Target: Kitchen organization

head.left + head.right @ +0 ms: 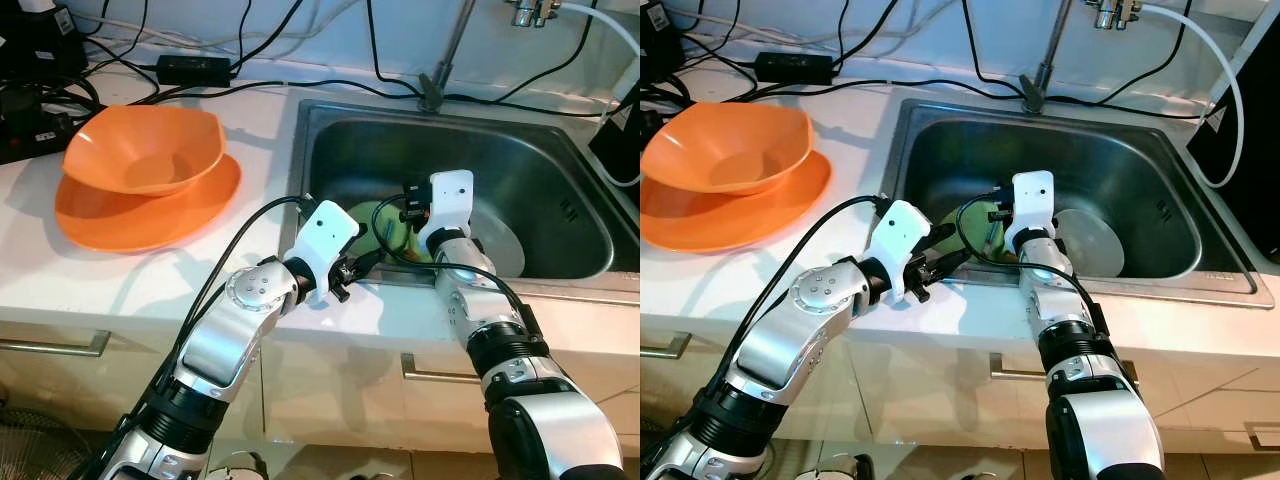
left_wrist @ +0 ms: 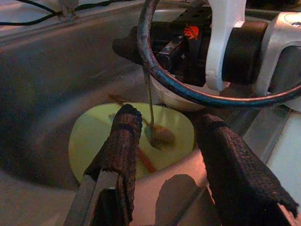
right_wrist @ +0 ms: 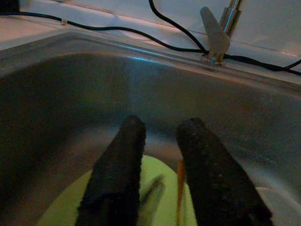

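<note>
One green plate (image 2: pixel 94 136) in the sink (image 1: pixel 560 160), one orange bowl (image 1: pixel 145 148) on one orange plate (image 1: pixel 120 220) on the table (image 1: pixel 30 260), left gripper (image 2: pixel 164 155) and right gripper (image 3: pixel 160 179) above the green plate, jaws parted, empty.

An orange bowl (image 1: pixel 143 149) is sitting on an orange plate (image 1: pixel 148 209), both plain, to the left of the dull steel-grey sink (image 1: pixel 330 130). Inside the sink a pale yellow-green plate (image 2: pixel 91 134) is showing an orange streak. Black cables (image 1: pixel 330 85) are trailing over the white counter (image 1: pixel 120 290) behind the sink. The grippers' fingers (image 2: pixel 117 150) are showing black.
</note>
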`<state>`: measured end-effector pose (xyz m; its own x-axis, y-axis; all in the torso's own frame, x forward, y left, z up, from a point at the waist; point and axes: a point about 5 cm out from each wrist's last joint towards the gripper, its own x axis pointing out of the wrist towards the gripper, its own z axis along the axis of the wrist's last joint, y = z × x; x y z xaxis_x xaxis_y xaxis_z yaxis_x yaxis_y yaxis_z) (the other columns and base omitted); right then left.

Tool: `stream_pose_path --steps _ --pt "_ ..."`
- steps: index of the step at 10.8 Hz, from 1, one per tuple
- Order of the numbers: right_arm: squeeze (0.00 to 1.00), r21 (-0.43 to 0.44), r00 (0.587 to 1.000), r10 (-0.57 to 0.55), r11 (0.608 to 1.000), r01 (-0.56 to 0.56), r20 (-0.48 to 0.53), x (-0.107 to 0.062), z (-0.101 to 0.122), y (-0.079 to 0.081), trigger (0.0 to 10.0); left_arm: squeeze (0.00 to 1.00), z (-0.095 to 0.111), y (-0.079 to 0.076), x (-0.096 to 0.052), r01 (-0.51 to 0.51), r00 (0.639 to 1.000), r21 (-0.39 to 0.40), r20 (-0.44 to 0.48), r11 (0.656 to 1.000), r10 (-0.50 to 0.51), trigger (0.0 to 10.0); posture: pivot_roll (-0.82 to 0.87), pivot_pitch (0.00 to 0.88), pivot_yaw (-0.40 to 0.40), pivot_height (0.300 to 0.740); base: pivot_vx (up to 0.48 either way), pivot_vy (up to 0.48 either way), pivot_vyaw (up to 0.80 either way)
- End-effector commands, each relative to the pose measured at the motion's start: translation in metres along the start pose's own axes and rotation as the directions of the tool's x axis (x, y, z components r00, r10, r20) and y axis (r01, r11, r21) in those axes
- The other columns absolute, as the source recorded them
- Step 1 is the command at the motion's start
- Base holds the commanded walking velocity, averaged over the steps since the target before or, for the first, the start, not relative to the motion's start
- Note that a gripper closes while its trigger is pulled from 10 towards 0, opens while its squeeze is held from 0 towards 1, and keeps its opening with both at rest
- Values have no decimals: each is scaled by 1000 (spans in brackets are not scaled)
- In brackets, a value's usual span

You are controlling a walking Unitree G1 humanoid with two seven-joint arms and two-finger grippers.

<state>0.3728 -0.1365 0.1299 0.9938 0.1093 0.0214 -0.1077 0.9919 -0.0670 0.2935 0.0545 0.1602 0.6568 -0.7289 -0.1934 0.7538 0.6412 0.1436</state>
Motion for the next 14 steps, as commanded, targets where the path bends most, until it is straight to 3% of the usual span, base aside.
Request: stream_pose_path --steps 1,4,5,7,8,10,12,14 --pt "0 -4 1000 -24 1000 24 1 0 0 -8 10000 0 -8 -4 1 17 999 -7 -43 1000 -18 10000 110 71 -96 740 0 0 0" --pt "0 -29 996 -32 999 35 80 -1 15 -12 10000 0 -8 -3 2 -3 999 -6 -32 1000 2 10000 104 78 -94 740 0 0 0" --pt "0 -30 980 -36 999 42 195 -2 41 -15 10000 0 -6 3 3 -50 999 4 -4 999 50 10000 91 82 -90 740 0 0 0" --pt "0 -44 947 -29 998 46 321 -14 71 -16 10000 0 -6 10 4 -113 993 4 14 994 113 10000 83 83 -87 740 0 0 0" --pt "0 -49 943 -25 998 44 331 -18 73 -16 10000 0 -6 10 4 -118 993 6 16 993 118 10000 66 85 -85 740 0 0 0" --pt "0 -41 936 -30 998 48 351 -44 76 -18 10000 0 -1 22 3 -210 976 10 57 978 210 10000 56 87 -80 740 0 0 0" --pt "0 -14 950 -25 999 31 312 -73 56 -10 10000 0 3 34 3 -322 942 38 115 946 316 10000 49 83 -67 740 0 0 0" --pt "0 4 964 -11 1000 10 266 -83 45 -1 10000 0 9 38 1 -355 928 45 139 934 346 10000 47 85 -62 740 0 0 0"
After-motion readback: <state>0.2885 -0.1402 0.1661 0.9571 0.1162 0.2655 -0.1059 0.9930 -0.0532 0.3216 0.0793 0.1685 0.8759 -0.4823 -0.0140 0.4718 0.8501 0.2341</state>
